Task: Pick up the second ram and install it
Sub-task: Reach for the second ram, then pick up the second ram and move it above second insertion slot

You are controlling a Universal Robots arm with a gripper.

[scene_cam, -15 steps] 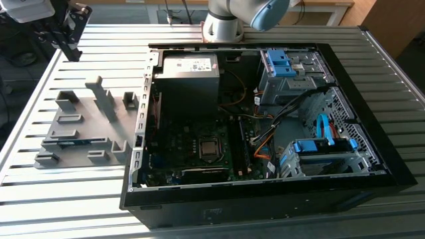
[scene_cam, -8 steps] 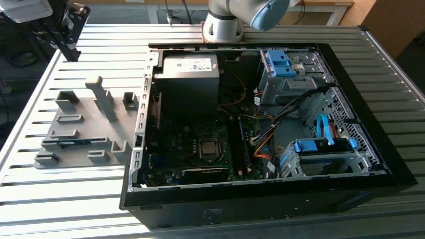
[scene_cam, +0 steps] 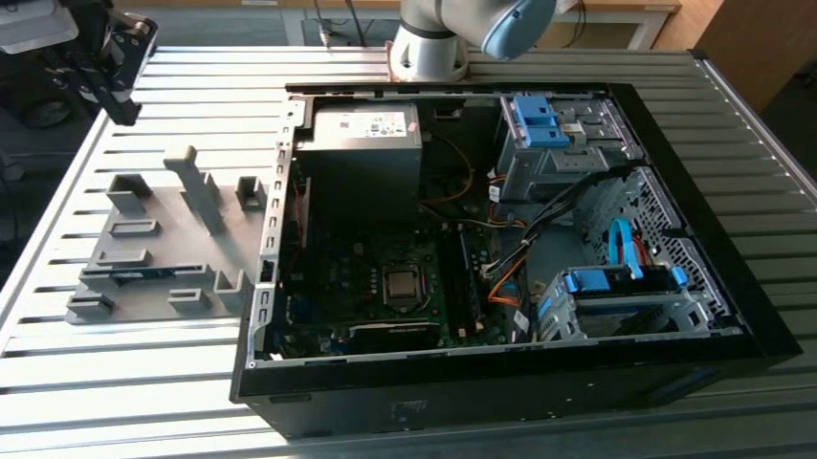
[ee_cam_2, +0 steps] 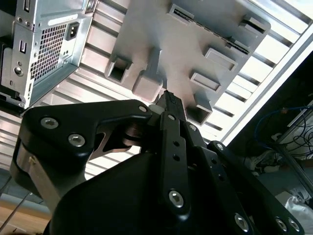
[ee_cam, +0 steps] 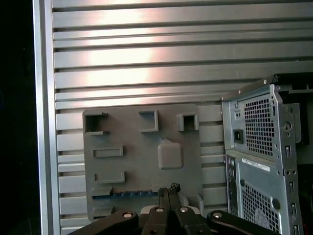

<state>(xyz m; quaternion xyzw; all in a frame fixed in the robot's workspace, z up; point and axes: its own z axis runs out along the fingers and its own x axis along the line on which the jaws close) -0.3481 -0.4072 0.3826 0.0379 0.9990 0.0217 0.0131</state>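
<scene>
The second ram is a thin blue-green stick standing on edge in a slot of the grey slotted holder, at the exterior view's left of the open computer case. In the first wrist view the ram lies along the holder's edge nearest my fingertips. My gripper is shut with nothing between its fingers and hangs well above the holder. In the exterior view the gripper is over the table's far left corner. In the second wrist view its black fingers point at the holder.
The motherboard lies flat inside the case, with a power supply behind it, blue drive cages at the exterior view's right and loose cables between. The case's back panel stands right beside the holder. The slatted metal table surrounds both.
</scene>
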